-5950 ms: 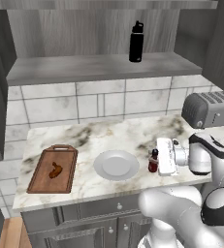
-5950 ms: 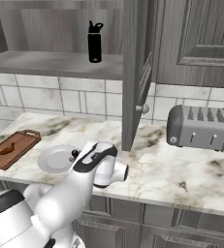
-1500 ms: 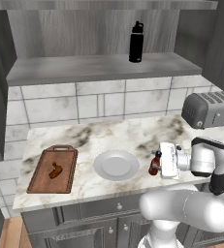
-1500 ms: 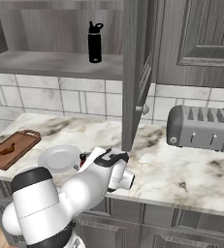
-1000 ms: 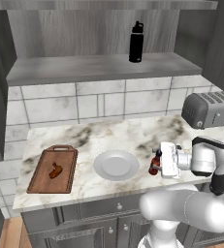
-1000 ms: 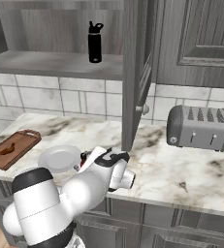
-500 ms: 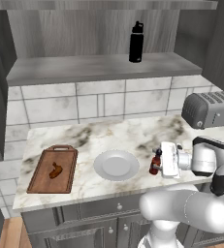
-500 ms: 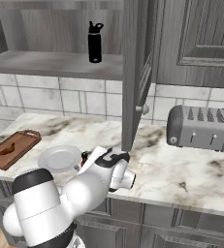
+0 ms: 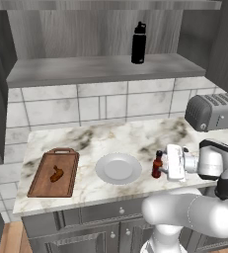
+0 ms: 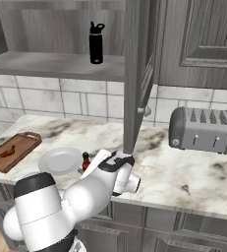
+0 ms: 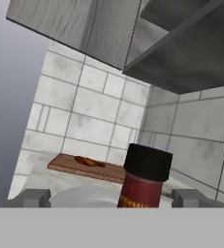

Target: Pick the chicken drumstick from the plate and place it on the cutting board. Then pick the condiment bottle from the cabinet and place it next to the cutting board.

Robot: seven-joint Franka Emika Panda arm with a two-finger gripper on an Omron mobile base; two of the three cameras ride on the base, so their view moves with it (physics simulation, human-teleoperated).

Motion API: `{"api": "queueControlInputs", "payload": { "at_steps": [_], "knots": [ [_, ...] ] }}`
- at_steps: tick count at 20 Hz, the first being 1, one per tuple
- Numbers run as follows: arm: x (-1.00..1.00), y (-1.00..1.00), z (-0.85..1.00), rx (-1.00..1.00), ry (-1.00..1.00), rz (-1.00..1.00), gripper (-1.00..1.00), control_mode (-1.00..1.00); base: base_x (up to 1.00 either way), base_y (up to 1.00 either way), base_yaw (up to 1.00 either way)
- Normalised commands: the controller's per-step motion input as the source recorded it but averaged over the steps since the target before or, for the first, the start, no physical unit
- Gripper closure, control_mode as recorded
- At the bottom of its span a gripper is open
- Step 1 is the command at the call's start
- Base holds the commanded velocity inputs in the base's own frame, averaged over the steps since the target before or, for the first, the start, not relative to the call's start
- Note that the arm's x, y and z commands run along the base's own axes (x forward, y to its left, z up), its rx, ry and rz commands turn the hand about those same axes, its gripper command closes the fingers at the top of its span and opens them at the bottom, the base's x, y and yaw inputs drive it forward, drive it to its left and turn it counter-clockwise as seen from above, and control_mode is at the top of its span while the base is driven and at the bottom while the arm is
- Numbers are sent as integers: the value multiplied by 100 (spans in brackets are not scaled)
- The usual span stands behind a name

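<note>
- Now claw (image 9: 166,162) is spread wide: tips stand either side of the sauce bottle (image 11: 143,177) w/ clear gaps, nothing gripped.
- Over the last sec it finished opening; arm drew back a little to the right and the tilted bottle came upright.
- Bottle (image 9: 157,165) stands upright on the tabletop (image 9: 135,136), just right of the plate (image 9: 118,168).
- Plate is bare; drumstick (image 9: 57,174) lies on the cutting board (image 9: 55,174) farther left, so step 1 looks done.
- Bottle is let go, but plate sits btwn it and board, so "next to" is arguable.
- Black bottle (image 9: 138,43) is up on the cabinet shelf (image 9: 86,69).
</note>
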Motion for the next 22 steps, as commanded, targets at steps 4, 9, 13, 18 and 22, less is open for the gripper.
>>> {"api": "queueControlInputs", "payload": {
  "at_steps": [4, 9, 13, 18, 22],
  "knots": [
    [0, -17, 5, 1, 1, 0, -100, -100, 0, 0, 0],
    [-3, -11, 6, 0, 0, 0, -100, -100, 0, 0, 0],
    [-17, 0, 7, 0, 0, 0, -100, -100, 0, 0, 0],
    [-30, 0, 5, -2, 0, 0, -100, -100, 0, 0, 0],
    [-33, -4, 13, -10, 0, 0, -100, -100, 0, 0, 0]
  ]
}}
